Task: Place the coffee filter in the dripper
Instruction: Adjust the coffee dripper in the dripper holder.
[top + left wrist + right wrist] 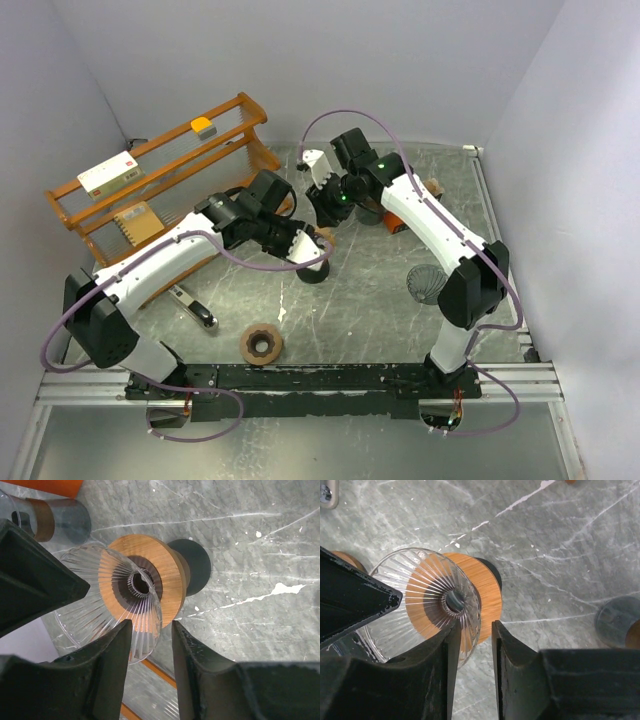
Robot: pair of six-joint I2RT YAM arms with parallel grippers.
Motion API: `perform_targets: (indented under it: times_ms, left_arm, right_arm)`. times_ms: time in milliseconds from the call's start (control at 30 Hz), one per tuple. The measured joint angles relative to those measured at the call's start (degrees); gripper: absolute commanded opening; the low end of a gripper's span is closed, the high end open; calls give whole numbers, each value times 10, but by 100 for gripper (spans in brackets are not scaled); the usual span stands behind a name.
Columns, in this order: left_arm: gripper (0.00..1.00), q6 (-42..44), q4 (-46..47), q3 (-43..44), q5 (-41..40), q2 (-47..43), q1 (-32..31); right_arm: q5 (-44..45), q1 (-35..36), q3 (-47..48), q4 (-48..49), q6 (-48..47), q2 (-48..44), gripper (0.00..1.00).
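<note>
A ribbed glass dripper [115, 595] with a wooden collar [165, 570] stands on a black base. It fills the left wrist view, and no filter is in it. The right wrist view shows the same empty dripper [425, 595]. My left gripper [152, 625] and right gripper [476, 625] each have their jaws a narrow gap apart over the glass rim. In both, the outer finger is clear of the glass. In the top view both grippers, left [308, 248] and right [328, 215], meet above the dripper's base [317, 270]. A dark pleated cone [425, 283], seemingly the filter, lies right of it.
A wooden rack [160, 170] with boxes stands at the back left. A wooden ring [262, 343] and a metal scoop [195, 308] lie near the front. A glass cylinder with a brown band [50, 517] and an orange object [395, 222] sit behind the dripper.
</note>
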Motion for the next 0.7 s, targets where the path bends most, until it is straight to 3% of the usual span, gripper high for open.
perform_targets:
  times_ms: [700]
  left_arm:
    - [15, 24, -12, 16, -25, 18, -20]
  right_arm:
    - [20, 1, -57, 49, 4, -15, 16]
